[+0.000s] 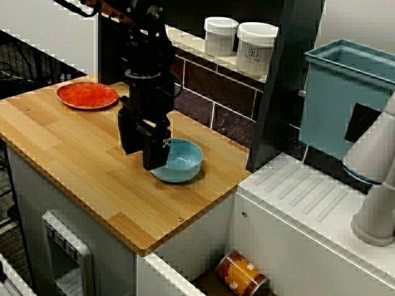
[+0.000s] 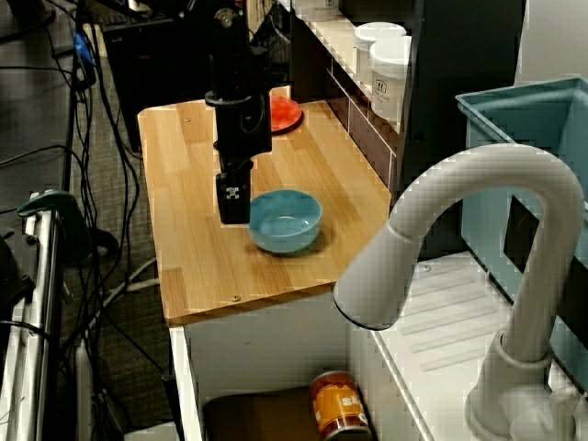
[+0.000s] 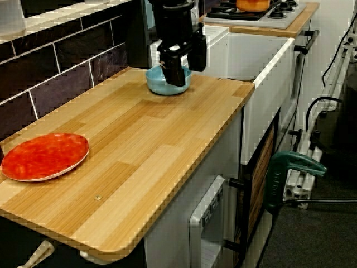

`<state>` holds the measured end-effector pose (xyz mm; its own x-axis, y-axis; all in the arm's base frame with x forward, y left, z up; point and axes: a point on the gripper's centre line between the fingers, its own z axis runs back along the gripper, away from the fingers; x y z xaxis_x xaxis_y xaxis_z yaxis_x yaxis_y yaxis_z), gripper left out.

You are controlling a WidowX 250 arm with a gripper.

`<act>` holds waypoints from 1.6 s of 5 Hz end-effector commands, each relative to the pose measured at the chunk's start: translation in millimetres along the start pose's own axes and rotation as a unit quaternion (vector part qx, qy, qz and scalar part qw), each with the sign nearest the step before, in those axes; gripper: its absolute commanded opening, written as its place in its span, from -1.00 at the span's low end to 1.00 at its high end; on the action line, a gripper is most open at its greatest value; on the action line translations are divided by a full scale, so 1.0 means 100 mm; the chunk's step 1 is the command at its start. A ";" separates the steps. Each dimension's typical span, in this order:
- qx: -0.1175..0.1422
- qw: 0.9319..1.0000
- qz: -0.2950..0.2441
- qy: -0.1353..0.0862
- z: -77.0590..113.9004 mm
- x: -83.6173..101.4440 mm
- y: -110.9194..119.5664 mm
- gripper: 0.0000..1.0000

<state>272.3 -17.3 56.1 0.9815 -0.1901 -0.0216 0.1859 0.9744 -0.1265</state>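
In the front view, we are seeing a white curved faucet (image 1: pixel 378 203) nearest. The black gripper (image 1: pixel 143 155) is standing wide open at the rim of the light-blue round bowl (image 1: pixel 183 161) on the wooden counter (image 1: pixel 74 154). In the view over the faucet, the bowl is sitting just beside one finger. In the view along the counter, a red round plate (image 3: pixel 44 156) is lying well apart.

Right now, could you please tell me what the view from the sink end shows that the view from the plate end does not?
Only the view from the sink end shows the faucet and a can lying below the level of the counter. Only the view from the plate end shows the stove and an orange pot. Both show the counter, the red plate, the blue bowl and the jaws by the bowl's rim.
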 end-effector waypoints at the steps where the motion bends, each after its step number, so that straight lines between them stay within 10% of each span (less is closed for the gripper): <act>1: -0.009 0.999 0.006 -0.037 0.31 0.15 0.18 1.00; 4: 0.013 0.999 0.025 -0.047 0.06 0.41 0.24 1.00; 8: 0.018 0.999 0.025 -0.023 -0.06 0.30 0.38 1.00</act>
<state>304.8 4.2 31.4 0.9903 -0.1351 -0.0334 0.1312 0.9863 -0.1000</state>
